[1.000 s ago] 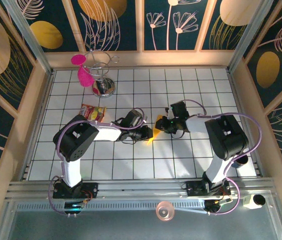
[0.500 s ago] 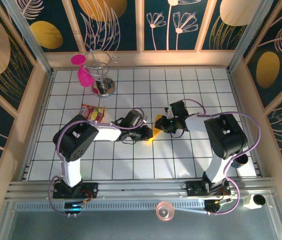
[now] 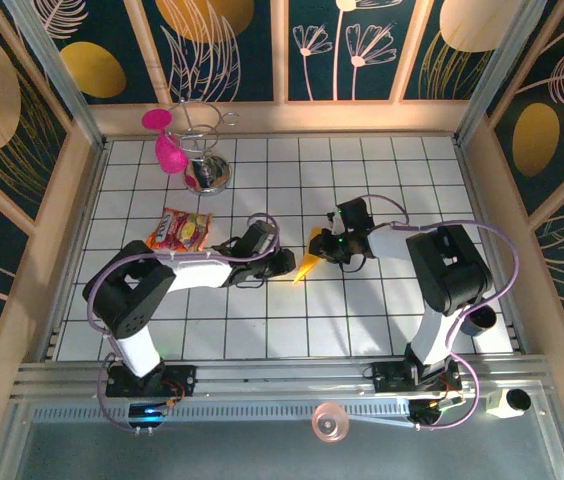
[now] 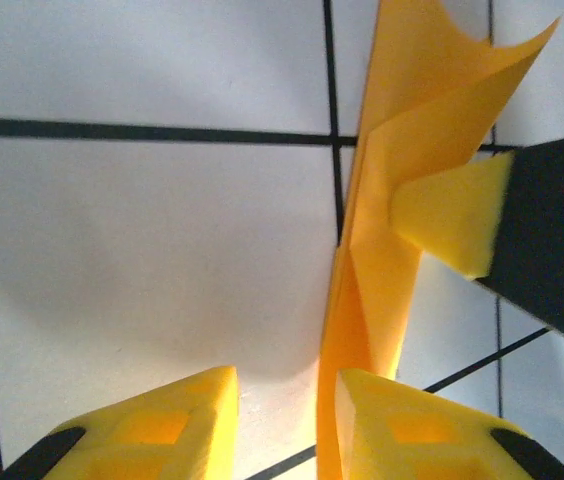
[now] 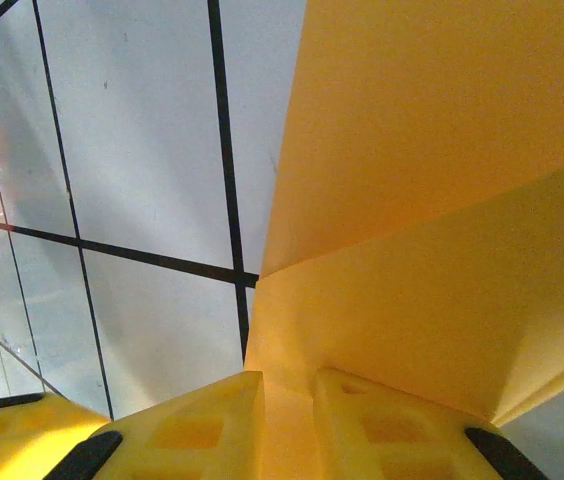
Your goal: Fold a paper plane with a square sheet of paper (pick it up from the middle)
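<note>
**Top view.** You had the slim, pointed orange-yellow paper plane [image 3: 306, 264] near the middle of the frame, over the white tiled table [image 3: 382, 170]. Its tip aimed toward the lower left. The left gripper [image 3: 287, 264] met it from the left and the right gripper [image 3: 324, 247] from the upper right. A crinkly red-and-yellow snack packet [image 3: 180, 230] lay well apart, to the left.

**Left wrist view.** Your left gripper's jaws stood apart, with bare tile showing between the yellow pads [image 4: 162, 425]. The paper's narrow end ran down just beside the right-hand pad, unclamped. Toward the right edge, one pad of the other gripper pressed the paper's side.

**Right wrist view.** Your right gripper's jaws stood slightly apart over the paper plane at the bottom of the frame, and its layered folds fanned toward the upper right.

**Progress, as judged.** The folds into a narrow dart appeared made. Spreading the wings and setting it down seemed to remain.
</note>
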### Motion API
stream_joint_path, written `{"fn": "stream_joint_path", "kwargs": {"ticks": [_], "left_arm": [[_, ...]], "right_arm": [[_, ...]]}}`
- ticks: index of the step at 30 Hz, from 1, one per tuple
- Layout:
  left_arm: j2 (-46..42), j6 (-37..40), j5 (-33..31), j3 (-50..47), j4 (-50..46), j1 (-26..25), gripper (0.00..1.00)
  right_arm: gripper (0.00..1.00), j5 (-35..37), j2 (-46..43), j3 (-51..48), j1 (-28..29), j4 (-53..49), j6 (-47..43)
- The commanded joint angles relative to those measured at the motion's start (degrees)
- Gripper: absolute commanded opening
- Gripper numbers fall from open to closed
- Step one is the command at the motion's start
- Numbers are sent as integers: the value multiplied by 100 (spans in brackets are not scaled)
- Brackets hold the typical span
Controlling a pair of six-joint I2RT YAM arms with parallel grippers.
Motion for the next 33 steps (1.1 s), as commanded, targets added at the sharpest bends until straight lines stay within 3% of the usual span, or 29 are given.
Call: {"fn": "stream_joint_path", "kwargs": {"ticks": [1, 17, 27, 33], "left_arm": [[-170, 181, 236, 93, 155, -9, 25], [729, 577, 1022, 1026, 135, -216, 1], [1099, 734, 1023, 1229, -276, -225, 0], [891, 703, 864, 1025, -260, -224, 0]], "right_arm": [[22, 391, 216, -47, 28, -418, -109], [17, 311, 241, -101, 9, -349, -90], [16, 285, 238, -156, -9, -341, -90], [14, 294, 246, -160, -19, -335, -72]]}}
